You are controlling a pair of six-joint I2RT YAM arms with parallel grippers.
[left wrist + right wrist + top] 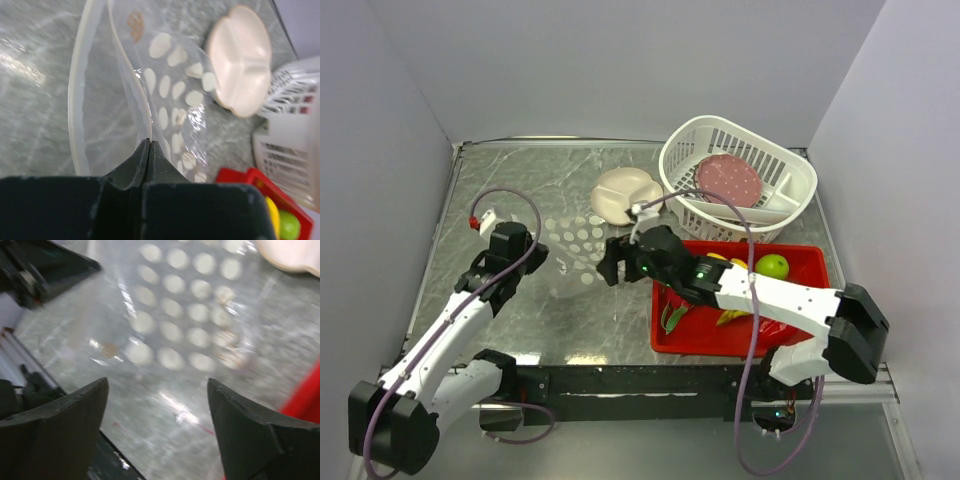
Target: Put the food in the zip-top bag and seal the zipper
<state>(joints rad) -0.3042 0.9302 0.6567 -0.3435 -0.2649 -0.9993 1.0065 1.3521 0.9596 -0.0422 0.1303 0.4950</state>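
Observation:
The clear zip-top bag (575,243) with white dots hangs above the grey table between the two grippers. My left gripper (532,258) is shut on the bag's mouth edge; in the left wrist view (149,142) the zipper strip (126,70) runs up from the jaws and the bag (172,95) gapes open. My right gripper (608,262) is open and empty at the bag's right side; in its wrist view (157,385) the bag (185,305) lies just ahead. The green apple (772,266), the banana (728,318) and the dragon fruit's green scales (674,318) lie in the red tray (800,258).
A beige divided plate (623,193) lies behind the bag. A white slotted basket (735,178) holding a reddish speckled disc (728,179) stands at the back right. The right arm reaches across the red tray. Grey walls close in the sides.

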